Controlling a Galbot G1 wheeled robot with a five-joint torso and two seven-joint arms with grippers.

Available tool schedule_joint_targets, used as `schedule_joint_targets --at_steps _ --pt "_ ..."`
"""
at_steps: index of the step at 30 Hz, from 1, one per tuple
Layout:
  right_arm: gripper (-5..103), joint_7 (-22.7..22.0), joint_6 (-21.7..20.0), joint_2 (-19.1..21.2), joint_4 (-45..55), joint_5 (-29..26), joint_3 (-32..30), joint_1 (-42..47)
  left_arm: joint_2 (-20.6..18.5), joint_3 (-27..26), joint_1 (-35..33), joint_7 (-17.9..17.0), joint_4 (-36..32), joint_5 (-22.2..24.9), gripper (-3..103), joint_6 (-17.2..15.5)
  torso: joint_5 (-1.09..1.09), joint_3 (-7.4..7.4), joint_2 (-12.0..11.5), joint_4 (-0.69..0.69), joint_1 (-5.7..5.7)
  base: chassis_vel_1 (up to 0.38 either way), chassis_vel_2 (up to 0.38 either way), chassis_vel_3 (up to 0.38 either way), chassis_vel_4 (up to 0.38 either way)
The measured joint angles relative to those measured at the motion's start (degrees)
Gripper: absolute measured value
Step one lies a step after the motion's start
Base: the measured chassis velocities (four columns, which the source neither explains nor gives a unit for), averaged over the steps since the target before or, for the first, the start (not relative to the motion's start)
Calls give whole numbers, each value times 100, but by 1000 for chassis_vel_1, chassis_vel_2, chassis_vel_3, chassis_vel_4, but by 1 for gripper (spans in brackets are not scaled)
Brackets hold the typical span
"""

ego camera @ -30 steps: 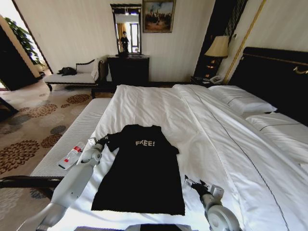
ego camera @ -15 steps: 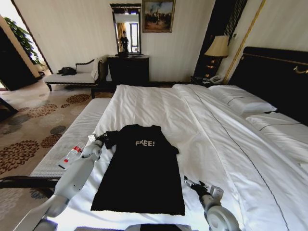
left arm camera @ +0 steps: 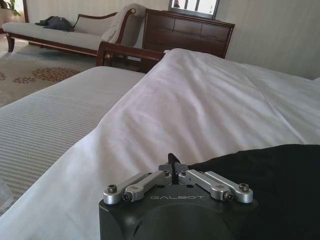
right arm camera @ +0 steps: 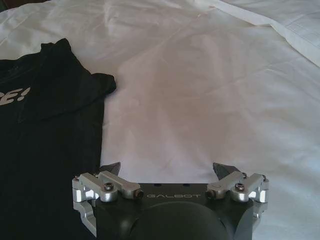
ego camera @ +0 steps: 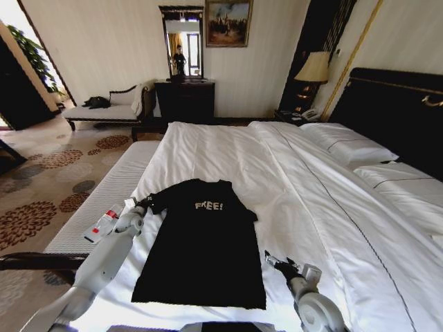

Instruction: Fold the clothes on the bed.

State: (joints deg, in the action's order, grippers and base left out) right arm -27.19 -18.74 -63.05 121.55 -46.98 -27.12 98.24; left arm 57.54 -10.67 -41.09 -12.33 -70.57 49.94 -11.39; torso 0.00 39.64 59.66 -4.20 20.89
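The black T-shirt (ego camera: 204,242) at my twelve o'clock reads "FREE!" across its chest. Both my wrist housings (left arm camera: 177,212) carry the embossed word "GALBOT".

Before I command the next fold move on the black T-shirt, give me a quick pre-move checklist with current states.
1. Black T-shirt lies flat on the bed, print up: ok.
2. Left pincer shut on the T-shirt's sleeve edge: ok.
3. Right pincer open, ready to grasp: ok.
4. Right pincer has hold of the shirt: not ok; it sits over bare sheet beside the hem corner.
5. Sheet around the shirt free of clutter: ok.
6. How much sleeve fabric the left pincer holds: cannot tell.
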Motion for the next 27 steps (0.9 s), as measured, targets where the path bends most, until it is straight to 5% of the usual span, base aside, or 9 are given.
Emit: schedule_joint_targets --at_steps 2,14,21,27 --pt "100 -1 0 4 10 -1 -4 8 3 16 21 -45 9 7 -2 -4 0 0 0 0 0 0 0 0 0" --pt "100 61 88 292 74 40 -32 -188 -334 -216 -508 -132 -598 -140 41 -49 0 0 0 0 0 0 0 0 0" --pt "100 156 205 756 -39 229 99 -719 -665 -879 -1714 -10 -1510 -548 69 175 -3 0 0 2 0 0 0 0 0" --pt "100 493 706 1065 -432 1316 650 -1230 -572 -1553 -3107 158 -2800 -506 89 227 1 0 0 1 -1 0 0 0 0"
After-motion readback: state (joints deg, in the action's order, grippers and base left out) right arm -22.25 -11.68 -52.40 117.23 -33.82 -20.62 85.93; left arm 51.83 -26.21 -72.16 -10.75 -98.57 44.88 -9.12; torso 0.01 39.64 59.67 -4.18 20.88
